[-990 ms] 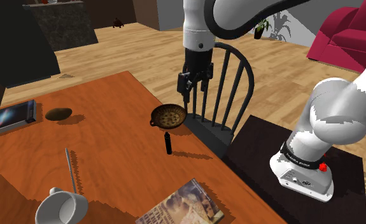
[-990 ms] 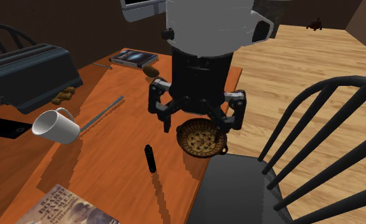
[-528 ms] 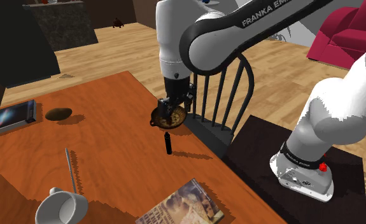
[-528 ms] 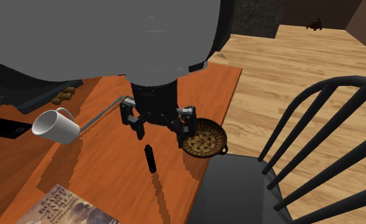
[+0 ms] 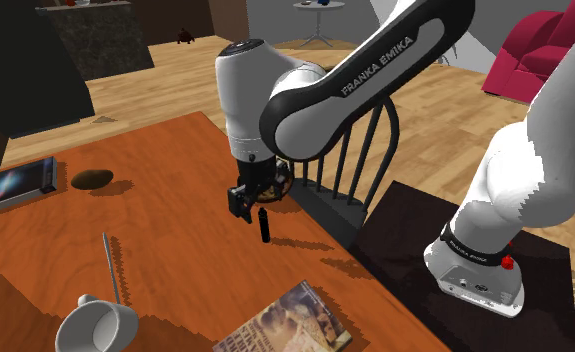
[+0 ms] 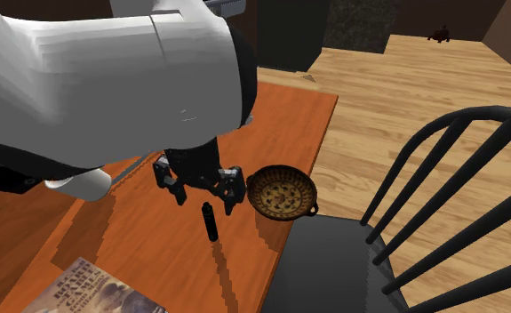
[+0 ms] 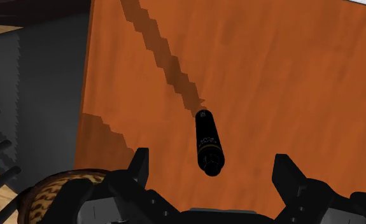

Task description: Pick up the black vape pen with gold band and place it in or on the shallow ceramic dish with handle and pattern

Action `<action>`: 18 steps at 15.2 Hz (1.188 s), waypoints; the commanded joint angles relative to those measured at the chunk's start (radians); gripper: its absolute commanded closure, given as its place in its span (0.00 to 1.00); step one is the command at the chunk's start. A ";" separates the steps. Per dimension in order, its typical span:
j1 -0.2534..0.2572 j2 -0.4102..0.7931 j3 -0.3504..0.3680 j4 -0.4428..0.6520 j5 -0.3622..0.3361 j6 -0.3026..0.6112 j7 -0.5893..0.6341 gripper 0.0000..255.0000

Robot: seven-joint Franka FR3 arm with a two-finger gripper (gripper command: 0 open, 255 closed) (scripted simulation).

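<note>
A black vape pen (image 5: 264, 226) stands upright on the orange-brown wooden table (image 5: 165, 250), close to its edge by the chair. My gripper (image 5: 247, 203) hangs open just above it, its tips level with the pen's top. In the second exterior view the gripper (image 6: 204, 197) straddles the pen (image 6: 210, 220), touching nothing. The wrist view has the pen (image 7: 209, 142) between the spread fingers (image 7: 139, 167) of the gripper (image 7: 213, 172). The shallow patterned dish (image 6: 283, 192) with a small handle sits beside the pen at the table edge, partly hidden behind my arm in the shoulder view (image 5: 278, 180).
A black spindle-back chair (image 5: 350, 150) stands right against the table edge beside the dish. A white mug (image 5: 97, 325), a thin grey rod (image 5: 110, 265) and a book (image 5: 287, 325) lie nearer the front. Another book (image 5: 13, 185) and a brown lump (image 5: 92, 179) lie at the far left.
My arm has swung from above the chair and dish over to the pen and come down. The open gripper now straddles the pen's top. Pen and dish have not moved.
</note>
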 commanded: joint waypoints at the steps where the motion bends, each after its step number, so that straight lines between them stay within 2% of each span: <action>1: 0.000 0.021 0.003 -0.007 -0.012 0.026 0.011 0.00; 4: 0.000 0.055 0.005 -0.026 -0.033 0.075 0.026 0.00; 12: 0.000 0.055 0.005 -0.026 -0.033 0.075 0.026 0.00; 13: 0.000 0.055 0.005 -0.026 -0.033 0.075 0.026 1.00; 18: 0.000 0.055 0.005 -0.026 -0.033 0.075 0.026 1.00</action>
